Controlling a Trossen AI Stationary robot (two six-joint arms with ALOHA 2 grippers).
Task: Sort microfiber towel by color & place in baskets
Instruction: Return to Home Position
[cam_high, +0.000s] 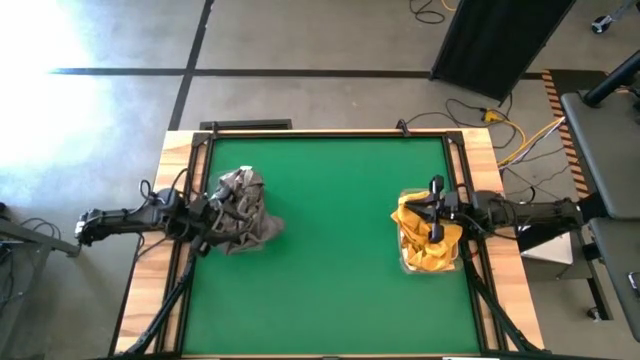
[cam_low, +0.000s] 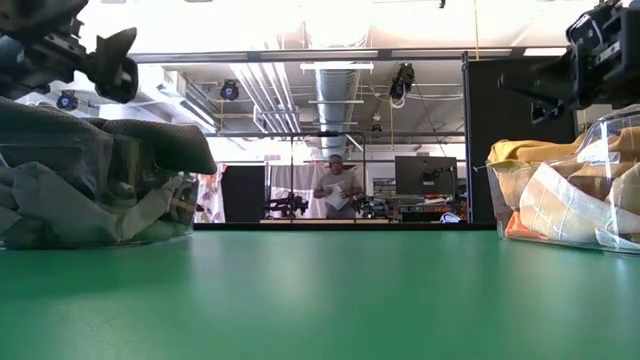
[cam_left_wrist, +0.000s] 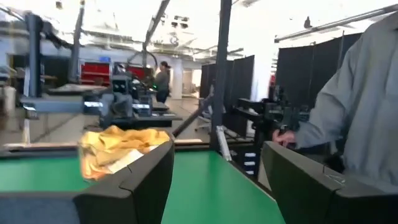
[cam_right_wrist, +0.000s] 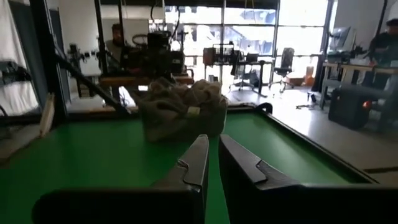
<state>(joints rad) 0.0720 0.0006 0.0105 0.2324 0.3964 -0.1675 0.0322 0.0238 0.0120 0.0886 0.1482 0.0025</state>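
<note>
Baskets (cam_low: 499, 200) mostly buried: left gripper (cam_left_wrist: 217, 155) gapes empty over grey towels (cam_high: 248, 212); right gripper (cam_right_wrist: 212, 142), nearly closed, sits well apart from them.

From above, grey towels (cam_high: 243, 212) mostly hide the left basket (cam_low: 172, 215); low-view edges crop it and the right basket (cam_low: 512, 225).

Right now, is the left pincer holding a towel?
No: the left pincer stands wide open, with only the green table showing in its gap.
</note>
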